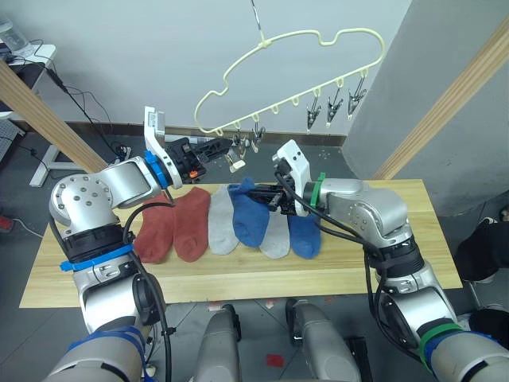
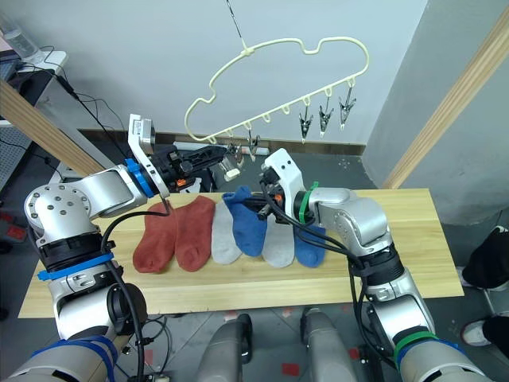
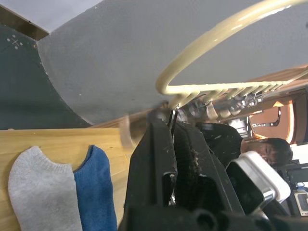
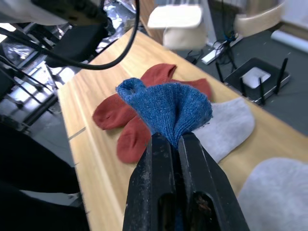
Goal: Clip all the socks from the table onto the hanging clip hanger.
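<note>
While the right claw pinches a soft, blue sock by its cuff above the bench, the left claw, clenched, steadies the clip hanger.

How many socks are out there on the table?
6, in one row on the table: two rust-red socks at the robot's left, a grey, a blue pinched by the right gripper, another grey, another blue.
</note>
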Tool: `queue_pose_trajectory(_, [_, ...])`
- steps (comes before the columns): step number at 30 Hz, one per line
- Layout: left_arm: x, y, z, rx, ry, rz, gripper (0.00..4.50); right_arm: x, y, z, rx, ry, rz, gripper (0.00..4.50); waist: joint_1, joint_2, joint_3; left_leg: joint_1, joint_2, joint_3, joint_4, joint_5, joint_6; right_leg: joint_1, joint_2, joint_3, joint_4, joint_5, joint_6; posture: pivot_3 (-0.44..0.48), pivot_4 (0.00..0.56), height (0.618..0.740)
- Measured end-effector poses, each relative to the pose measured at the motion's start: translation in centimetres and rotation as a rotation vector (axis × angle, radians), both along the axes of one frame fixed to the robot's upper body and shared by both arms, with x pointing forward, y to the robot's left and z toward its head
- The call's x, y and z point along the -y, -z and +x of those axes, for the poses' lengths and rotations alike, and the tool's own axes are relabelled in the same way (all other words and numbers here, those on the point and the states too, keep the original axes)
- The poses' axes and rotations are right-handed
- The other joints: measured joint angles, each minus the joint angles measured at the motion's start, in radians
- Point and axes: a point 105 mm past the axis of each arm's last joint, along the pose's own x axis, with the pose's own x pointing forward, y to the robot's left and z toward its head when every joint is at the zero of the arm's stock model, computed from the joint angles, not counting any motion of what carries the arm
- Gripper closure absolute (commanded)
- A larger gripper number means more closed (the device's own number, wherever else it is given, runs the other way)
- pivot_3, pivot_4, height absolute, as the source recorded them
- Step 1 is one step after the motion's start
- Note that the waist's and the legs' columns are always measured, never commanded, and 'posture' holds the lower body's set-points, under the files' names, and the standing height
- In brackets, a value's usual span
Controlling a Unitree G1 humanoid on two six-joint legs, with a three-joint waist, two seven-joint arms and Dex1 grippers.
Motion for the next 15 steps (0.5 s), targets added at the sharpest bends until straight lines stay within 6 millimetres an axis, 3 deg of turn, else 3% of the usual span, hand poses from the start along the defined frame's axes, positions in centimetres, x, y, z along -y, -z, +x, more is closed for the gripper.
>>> queue_pose_trajectory(15, [0.5,0.4,-0.6,0.022,0.030,0.055,4.50,-0.8,-1.7,0.6,0.047,-0.012,0.014,4.47,0.000,0.000,0.000,0.000,0.000,0.000,0.000,0.000,0.000,0.000,0.000,0.000,0.000,0.000,0.000,-0.030,0.325,0.740])
